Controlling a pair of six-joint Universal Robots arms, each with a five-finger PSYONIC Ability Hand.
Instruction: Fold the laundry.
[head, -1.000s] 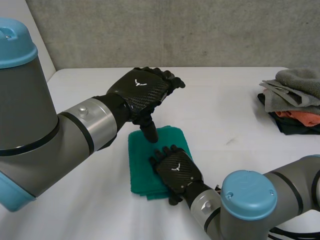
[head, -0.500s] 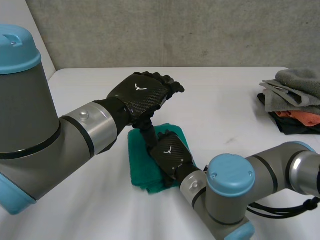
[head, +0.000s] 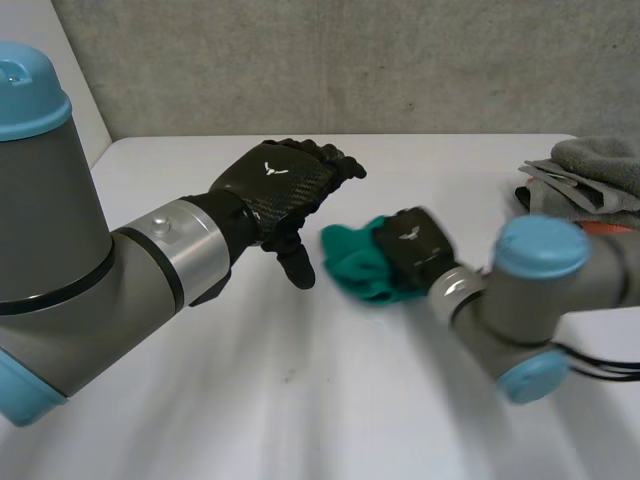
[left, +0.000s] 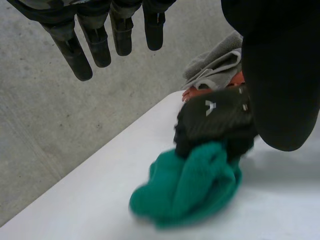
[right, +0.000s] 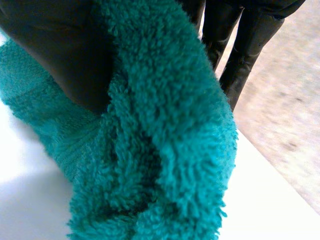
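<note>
White worktop (head: 300, 400), grey wall (head: 350, 60) at 12 o'clock. I log: towel (head: 352, 262) bunched mid-worktop, right hand (head: 412, 250) fingers clenched round it; left hand (head: 280, 185) at its 9 o'clock, fingers spread, empty; clothes pile (head: 590, 185) at 2 o'clock.

No words, numbers or brand names can be read anywhere, the green towel (head: 352, 258) included. The one sign is a small white emblem, roughly a winged Y, printed on the back of the left hand (head: 280, 185) and of the right hand (head: 412, 245).
</note>
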